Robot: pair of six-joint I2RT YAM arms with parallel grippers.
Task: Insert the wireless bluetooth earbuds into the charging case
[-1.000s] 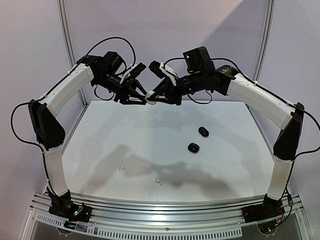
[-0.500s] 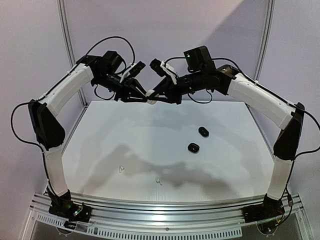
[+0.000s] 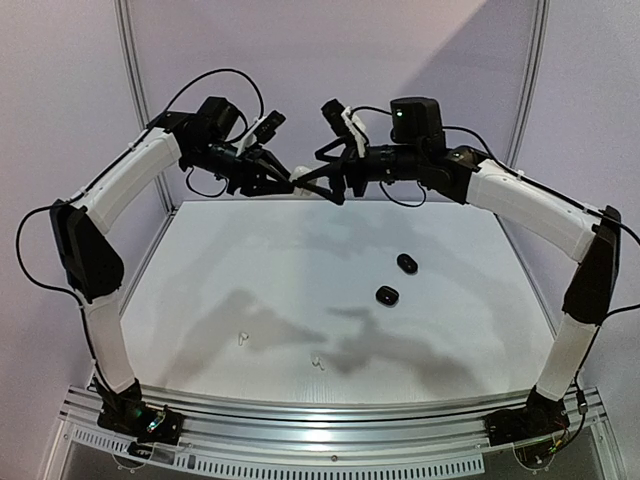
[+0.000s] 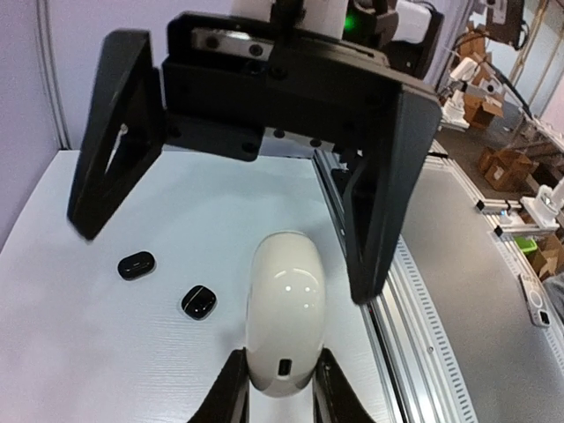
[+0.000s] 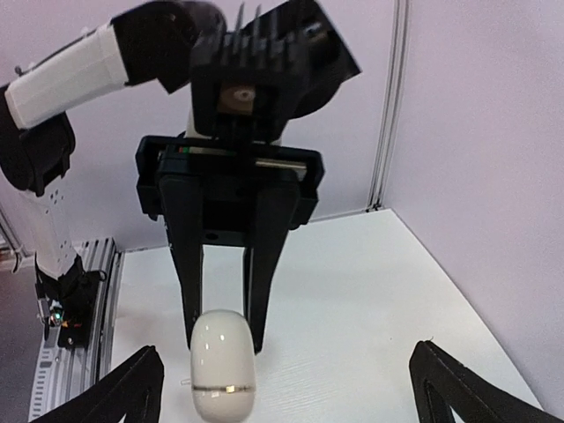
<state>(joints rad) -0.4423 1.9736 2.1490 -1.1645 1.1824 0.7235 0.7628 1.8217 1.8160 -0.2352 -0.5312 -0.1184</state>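
The left gripper (image 4: 282, 389) pinches the shut white case (image 4: 284, 308), the right gripper (image 5: 291, 392) is wide open, and both white earbuds (image 3: 241, 338), lower left, are not in yet.

Over far edge of table (image 3: 200, 290), aloft: charging case (image 3: 299, 174), clasped at one end by left gripper (image 3: 288, 179); right gripper (image 3: 322, 188) faces it from the right, fingers spread either side, not touching. On table, right of centre: far oval piece (image 3: 407, 263), near oval piece (image 3: 387, 295) just in front of it. Toward front edge: left earbud (image 3: 241, 338), right earbud (image 3: 316, 362) beside it, nearer the edge
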